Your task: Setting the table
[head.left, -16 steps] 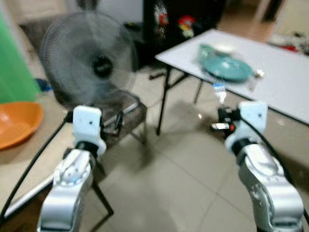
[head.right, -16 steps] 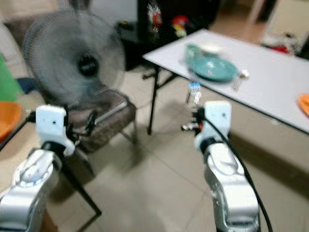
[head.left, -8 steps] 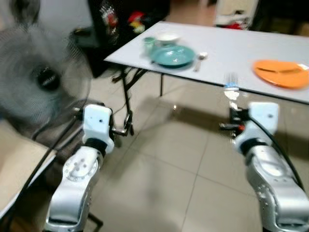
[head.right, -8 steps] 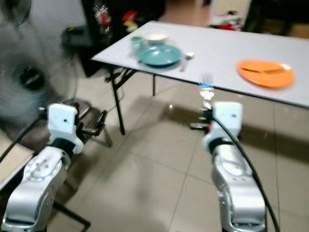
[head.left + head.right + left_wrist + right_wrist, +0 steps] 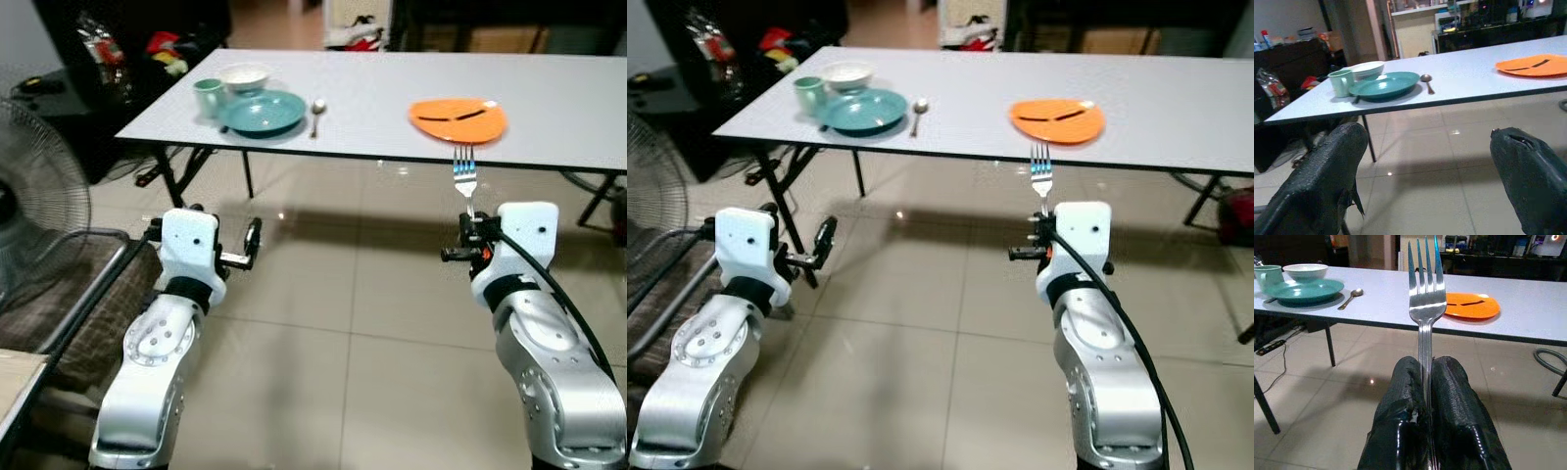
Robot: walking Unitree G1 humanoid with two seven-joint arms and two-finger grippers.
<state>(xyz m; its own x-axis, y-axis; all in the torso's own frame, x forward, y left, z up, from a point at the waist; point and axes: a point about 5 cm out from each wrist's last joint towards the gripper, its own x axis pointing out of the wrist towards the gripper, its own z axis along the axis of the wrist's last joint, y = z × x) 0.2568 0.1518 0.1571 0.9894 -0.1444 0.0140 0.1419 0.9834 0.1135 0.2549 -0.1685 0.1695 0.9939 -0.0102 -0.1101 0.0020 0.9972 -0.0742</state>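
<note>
Right gripper (image 5: 1422, 382): jaws clenched on a fork (image 5: 1423, 289) held upright, tines up, short of the white tabletop (image 5: 588, 108). Left gripper (image 5: 1430, 161): jaws released, grasping nothing, raised over the tiled floor (image 5: 343, 352). On the tabletop: orange plate (image 5: 458, 118); well apart, teal plate (image 5: 262, 111) with cup (image 5: 207, 96), bowl (image 5: 244, 75), and spoon (image 5: 316, 111) just beside

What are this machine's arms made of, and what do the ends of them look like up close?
Both arms are rounded, shiny silver shells, each topped by a boxy white wrist block. A black cable loops along each arm. The left tool and right tool each have two long black fingers, with a rough, textured, slightly frayed covering. A small red-orange mark sits beside the right wrist block.
</note>
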